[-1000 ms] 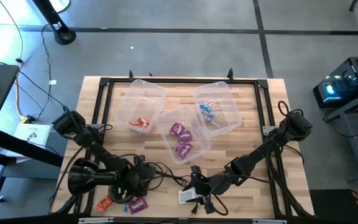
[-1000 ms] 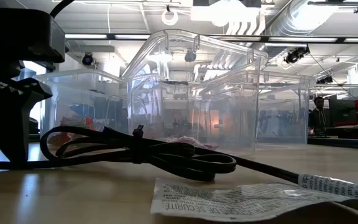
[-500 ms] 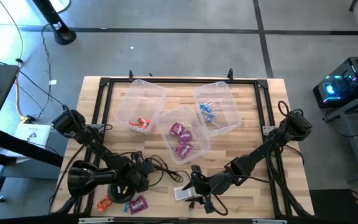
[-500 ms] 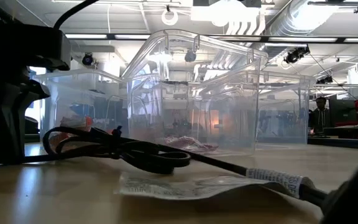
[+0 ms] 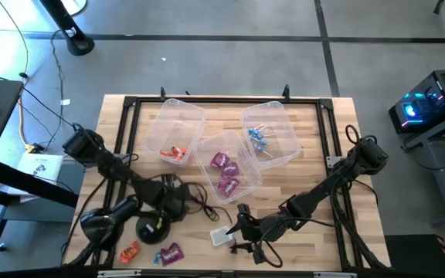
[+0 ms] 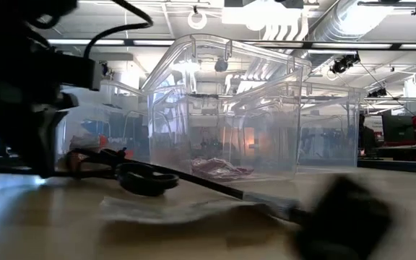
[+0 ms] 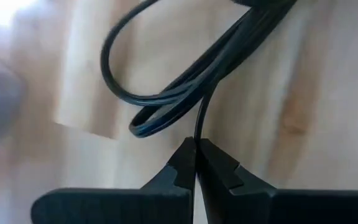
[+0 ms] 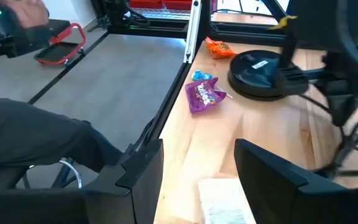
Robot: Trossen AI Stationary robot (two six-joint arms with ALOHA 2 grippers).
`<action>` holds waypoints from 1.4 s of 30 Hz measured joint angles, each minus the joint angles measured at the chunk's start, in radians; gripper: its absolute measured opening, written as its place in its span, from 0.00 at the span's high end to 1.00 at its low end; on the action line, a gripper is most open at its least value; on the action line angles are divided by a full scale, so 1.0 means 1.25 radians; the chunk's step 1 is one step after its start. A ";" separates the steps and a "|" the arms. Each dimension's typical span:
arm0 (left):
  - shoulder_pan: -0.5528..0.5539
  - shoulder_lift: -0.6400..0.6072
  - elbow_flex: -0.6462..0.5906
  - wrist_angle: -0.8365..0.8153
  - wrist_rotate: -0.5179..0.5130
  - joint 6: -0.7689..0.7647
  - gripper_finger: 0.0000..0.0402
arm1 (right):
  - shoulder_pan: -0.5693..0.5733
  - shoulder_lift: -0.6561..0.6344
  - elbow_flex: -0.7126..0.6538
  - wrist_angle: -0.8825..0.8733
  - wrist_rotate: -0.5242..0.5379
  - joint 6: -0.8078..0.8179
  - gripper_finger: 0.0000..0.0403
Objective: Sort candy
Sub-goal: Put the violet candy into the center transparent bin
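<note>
high view, lower left of the frame: the left gripper (image 5: 182, 202) sits over a tangle of thin black cable (image 5: 194, 202) on the pale, grained wooden table (image 5: 323, 147), which is edged by a black metal frame. in the left wrist view its two dark, wedge-shaped fingers (image 7: 180, 167) are pressed tight together, pinching a single glossy strand of the cable (image 7: 199, 118), whose loops lie on the wood just beyond.

lower centre of the high view: the right gripper (image 5: 236, 235) hovers by a small white paper tag (image 5: 221, 237). its blocky matte fingers (image 8: 267, 168) stand apart in the right wrist view with nothing between them, the tag (image 8: 224, 200) lying under the gap; its fine print is too small to read.

three clear, thin-walled plastic bins with rounded corners sit in the upper middle of the high view. the left bin (image 5: 178, 122) holds orange-red candy (image 5: 176, 153), the middle bin (image 5: 246, 185) holds crinkled purple candy (image 5: 224, 174), and the right bin (image 5: 278, 117) holds light blue candy (image 5: 258, 139).

at the bottom left edge of the table, loose pieces lie near a round black base (image 5: 151, 228): an orange wrapper (image 5: 129, 251), a small blue one (image 5: 154, 258) and a purple pouch (image 5: 171, 252). in the right wrist view the purple pouch (image 8: 204, 96) shows pale lettering, not legible.
</note>
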 joint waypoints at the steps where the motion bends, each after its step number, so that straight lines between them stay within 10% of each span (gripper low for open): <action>1: 0.014 -0.008 0.000 -0.007 -0.005 0.015 1.00 | 0.000 0.000 0.000 -0.001 0.000 -0.001 0.52; 28: 0.338 -0.020 0.006 -0.036 0.072 0.246 0.98 | 0.001 0.000 0.000 -0.012 0.001 -0.001 0.52; 35: 0.295 -0.020 0.026 -0.055 0.137 0.245 0.87 | 0.001 0.000 0.000 -0.012 0.000 0.010 0.52; 42: 0.282 -0.020 0.112 -0.116 0.035 0.273 0.69 | 0.001 0.000 0.000 -0.012 0.000 0.011 0.52</action>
